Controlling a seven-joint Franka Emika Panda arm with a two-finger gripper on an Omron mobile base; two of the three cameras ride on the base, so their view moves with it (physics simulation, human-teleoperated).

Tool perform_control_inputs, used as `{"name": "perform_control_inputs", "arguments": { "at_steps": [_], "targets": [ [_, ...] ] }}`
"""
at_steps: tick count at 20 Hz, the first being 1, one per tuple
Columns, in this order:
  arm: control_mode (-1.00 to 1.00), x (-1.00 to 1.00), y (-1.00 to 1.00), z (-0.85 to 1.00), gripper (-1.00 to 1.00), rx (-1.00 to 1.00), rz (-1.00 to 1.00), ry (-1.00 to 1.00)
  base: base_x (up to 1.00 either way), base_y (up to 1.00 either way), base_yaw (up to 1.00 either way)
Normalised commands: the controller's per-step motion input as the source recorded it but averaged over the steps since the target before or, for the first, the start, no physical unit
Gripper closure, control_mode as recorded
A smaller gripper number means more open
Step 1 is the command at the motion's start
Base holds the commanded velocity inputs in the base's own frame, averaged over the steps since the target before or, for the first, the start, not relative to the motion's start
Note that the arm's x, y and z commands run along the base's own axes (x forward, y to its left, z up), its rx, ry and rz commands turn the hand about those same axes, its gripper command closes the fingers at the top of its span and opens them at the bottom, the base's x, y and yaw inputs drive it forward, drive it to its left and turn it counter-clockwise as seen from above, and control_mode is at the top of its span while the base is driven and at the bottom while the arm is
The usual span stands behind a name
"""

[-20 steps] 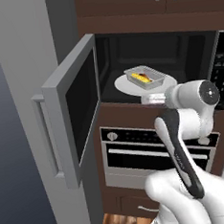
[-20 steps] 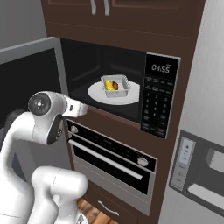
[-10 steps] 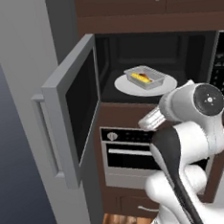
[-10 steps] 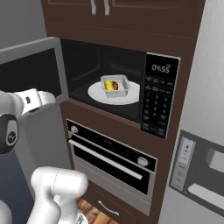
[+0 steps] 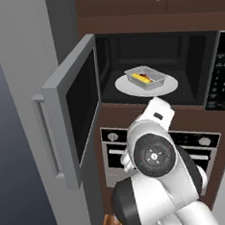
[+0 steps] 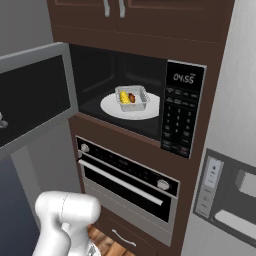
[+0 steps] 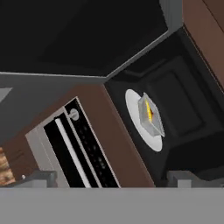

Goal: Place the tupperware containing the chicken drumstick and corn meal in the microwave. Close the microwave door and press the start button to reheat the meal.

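In the microwave cavity, upper middle of both base views: tupperware (image 6: 132,98) sits on the round white plate (image 6: 112,108), near the plate's centre.
Tupperware contents: yellow corn (image 6: 124,98) on the left half in the right base view, brownish-red drumstick (image 6: 132,97) just beside it on the right.
Microwave (image 6: 183,113): cavity dark and open; keypad and lit display at right of the right base view.
Door (image 5: 76,108): swung wide to the left, dark glass facing inward, vertical bar handle (image 5: 45,135) at the left of the left base view.
Oven (image 6: 125,181): directly below the microwave, knobs and a horizontal silver handle.
Arm (image 5: 154,154): white joints fill the lower middle of the left base view, below the plate's front edge.
Tool (image 7: 112,180): two tips rise at the bottom edge of the hand view, well apart and spread, nothing between them.
Hand view, tilted: plate and tupperware at right of centre, door's underside across the top, oven front at lower left.
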Motion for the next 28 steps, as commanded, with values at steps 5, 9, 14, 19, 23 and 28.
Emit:
{"name": "perform_control_inputs", "arguments": {
  "at_steps": [5, 9, 14, 19, 23, 28],
  "targets": [
    [-1.0, -0.52, 1.0, 0.12, -1.0, -0.43, 0.0, -0.01, 0.0, 0.0, 0.0],
    [-1.0, -0.08, 0.93, 0.07, -1.0, -0.36, 0.0, 0.0, 0.0, 0.0, 0.0],
    [-1.0, 0.0, 0.91, 0.0, -1.0, -0.31, 0.0, -0.01, 0.0, 0.0, 0.0],
    [-1.0, 0.06, 0.79, -0.01, -1.0, -0.26, -0.02, 0.0, 0.0, 0.0, 0.0],
    [-1.0, 0.25, 0.72, -0.03, -1.0, -0.2, -0.06, 0.0, 0.0, 0.0, 0.0],
    [-1.0, 0.59, 0.53, -0.12, -1.0, -0.15, -0.11, 0.0, 0.0, 0.0, 0.0]
  ]
}}
